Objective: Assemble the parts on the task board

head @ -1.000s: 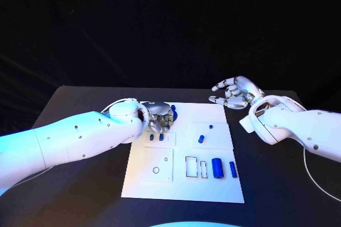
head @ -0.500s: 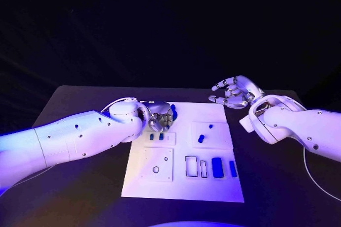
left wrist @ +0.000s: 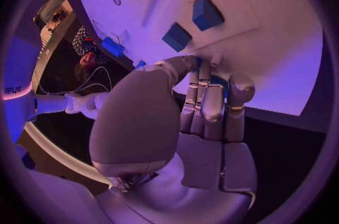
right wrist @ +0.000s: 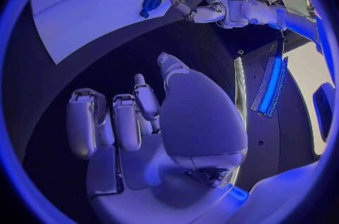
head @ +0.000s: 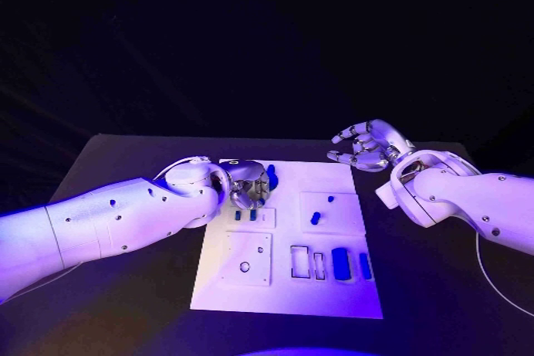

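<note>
The white task board (head: 287,294) lies mid-table. My left hand (head: 251,188) is over its far left corner, fingertips pinching a small blue part (head: 271,174); blue shows between the fingertips (left wrist: 212,80) in the left wrist view. Just near of it stand two small blue parts (head: 245,215), seen up close as blue blocks (left wrist: 192,23). Another blue part (head: 315,217) and a tiny one (head: 329,198) sit on the right panel. Two blue parts (head: 350,264) lie beside empty slots (head: 300,262). My right hand (head: 365,146) hovers off the far right corner, fingers apart, holding nothing (right wrist: 141,122).
A square plate with round holes (head: 247,258) takes up the board's near left. The black table (head: 123,294) has bare surface on both sides of the board. My right forearm (head: 468,198) hangs over the table's right side.
My left hand has turned a little at the far left corner, and a long blue part now shows more fully beside its fingers. The right hand has stayed in place.
</note>
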Controlling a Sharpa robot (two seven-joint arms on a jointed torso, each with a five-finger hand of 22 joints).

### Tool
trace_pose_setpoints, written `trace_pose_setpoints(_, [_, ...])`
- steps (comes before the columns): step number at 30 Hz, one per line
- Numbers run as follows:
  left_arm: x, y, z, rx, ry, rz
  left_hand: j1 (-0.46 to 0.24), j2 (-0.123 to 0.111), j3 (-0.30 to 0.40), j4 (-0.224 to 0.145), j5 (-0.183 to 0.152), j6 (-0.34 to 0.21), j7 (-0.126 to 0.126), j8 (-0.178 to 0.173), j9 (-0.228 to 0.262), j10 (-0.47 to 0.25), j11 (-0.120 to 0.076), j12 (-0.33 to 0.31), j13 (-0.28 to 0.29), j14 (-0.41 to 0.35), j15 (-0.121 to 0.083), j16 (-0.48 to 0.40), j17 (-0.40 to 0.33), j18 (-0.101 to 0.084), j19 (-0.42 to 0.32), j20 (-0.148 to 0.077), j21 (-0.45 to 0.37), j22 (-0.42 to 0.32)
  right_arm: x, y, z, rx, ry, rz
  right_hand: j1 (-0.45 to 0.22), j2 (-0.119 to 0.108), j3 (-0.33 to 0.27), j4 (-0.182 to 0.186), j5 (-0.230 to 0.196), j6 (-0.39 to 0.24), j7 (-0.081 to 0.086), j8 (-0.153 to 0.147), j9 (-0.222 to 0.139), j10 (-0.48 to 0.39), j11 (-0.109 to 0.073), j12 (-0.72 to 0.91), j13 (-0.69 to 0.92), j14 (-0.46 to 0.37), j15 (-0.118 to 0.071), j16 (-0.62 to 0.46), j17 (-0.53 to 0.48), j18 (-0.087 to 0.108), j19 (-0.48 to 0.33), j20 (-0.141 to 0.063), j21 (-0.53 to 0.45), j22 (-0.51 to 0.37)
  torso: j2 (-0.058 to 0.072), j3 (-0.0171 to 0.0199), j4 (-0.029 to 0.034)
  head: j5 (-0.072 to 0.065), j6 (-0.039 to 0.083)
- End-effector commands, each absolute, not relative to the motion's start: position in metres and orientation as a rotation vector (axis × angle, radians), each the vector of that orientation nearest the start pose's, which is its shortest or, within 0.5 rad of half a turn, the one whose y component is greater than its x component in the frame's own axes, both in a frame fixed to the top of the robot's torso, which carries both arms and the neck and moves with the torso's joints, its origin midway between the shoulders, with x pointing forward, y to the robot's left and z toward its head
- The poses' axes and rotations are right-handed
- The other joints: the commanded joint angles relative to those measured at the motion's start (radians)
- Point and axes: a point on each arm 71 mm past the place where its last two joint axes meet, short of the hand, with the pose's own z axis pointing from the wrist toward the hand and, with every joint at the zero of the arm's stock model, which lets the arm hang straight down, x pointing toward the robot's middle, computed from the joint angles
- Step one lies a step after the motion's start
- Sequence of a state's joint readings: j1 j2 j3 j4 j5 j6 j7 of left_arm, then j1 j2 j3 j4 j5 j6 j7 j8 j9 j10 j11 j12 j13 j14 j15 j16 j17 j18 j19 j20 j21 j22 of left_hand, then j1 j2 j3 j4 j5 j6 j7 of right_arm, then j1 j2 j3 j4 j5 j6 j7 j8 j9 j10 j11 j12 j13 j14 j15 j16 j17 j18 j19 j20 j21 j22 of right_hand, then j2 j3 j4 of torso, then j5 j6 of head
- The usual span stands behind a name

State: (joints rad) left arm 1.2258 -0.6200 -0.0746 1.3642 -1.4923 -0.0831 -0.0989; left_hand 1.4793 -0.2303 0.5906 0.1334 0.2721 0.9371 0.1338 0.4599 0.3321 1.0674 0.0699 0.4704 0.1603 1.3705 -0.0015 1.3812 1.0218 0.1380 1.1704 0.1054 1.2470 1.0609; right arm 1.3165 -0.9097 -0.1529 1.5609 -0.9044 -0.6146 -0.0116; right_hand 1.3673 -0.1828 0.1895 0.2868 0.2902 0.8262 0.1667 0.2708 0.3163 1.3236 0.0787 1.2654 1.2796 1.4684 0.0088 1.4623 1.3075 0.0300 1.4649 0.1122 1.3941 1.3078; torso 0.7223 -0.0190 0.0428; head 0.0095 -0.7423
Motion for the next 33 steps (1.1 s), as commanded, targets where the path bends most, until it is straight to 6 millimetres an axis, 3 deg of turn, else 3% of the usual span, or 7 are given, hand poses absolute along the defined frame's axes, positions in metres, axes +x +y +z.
trace_pose_setpoints(1, [0.5,0.127,-0.201,0.334,1.842,-0.698,-0.011,0.002,0.0,-0.007,0.0,0.008,0.001,-0.006,0.002,0.008,-0.002,-0.007,0.001,0.008,0.001,0.004,0.004,-0.015,0.009,0.0,0.007,0.004,0.489,-0.239,-0.156,0.387,1.495,0.819,-0.007,0.003,0.007,0.001,0.005,0.003,-0.004,0.003,-0.001,0.006,-0.002,0.004,0.001,0.043,-0.007,-0.005,0.015,0.014,0.008,-0.004,0.002,0.165,-0.002,0.0005,0.0013,0.001,0.001])
trace_pose_setpoints(16, [0.494,0.166,-0.184,0.224,1.862,-0.702,-0.024,-0.003,-0.002,-0.007,-0.002,0.013,0.001,-0.015,0.002,0.017,-0.001,-0.023,-0.001,0.011,0.002,0.006,0.004,-0.016,0.013,0.001,0.01,0.008,0.489,-0.242,-0.156,0.39,1.494,0.813,-0.007,0.003,0.007,0.001,0.005,0.003,-0.004,0.003,-0.001,0.006,-0.002,0.004,0.001,0.043,-0.007,-0.005,0.015,0.014,0.008,-0.004,0.002,0.165,-0.002,-0.0002,0.0026,0.002,0.003])
trace_pose_setpoints(33, [0.503,0.166,-0.19,0.213,1.909,-0.673,-0.029,-0.007,-0.002,-0.009,-0.001,0.013,0.001,-0.022,0.001,0.019,-0.001,-0.034,-0.002,0.009,0.003,0.004,-0.001,-0.015,0.009,0.001,0.006,0.003,0.489,-0.241,-0.156,0.389,1.496,0.813,-0.007,0.003,0.007,0.001,0.005,0.003,-0.004,0.003,-0.001,0.006,-0.002,0.004,0.001,0.043,-0.007,-0.005,0.015,0.014,0.008,-0.004,0.002,0.165,0.001,0.0001,-0.0004,0.008,-0.001])
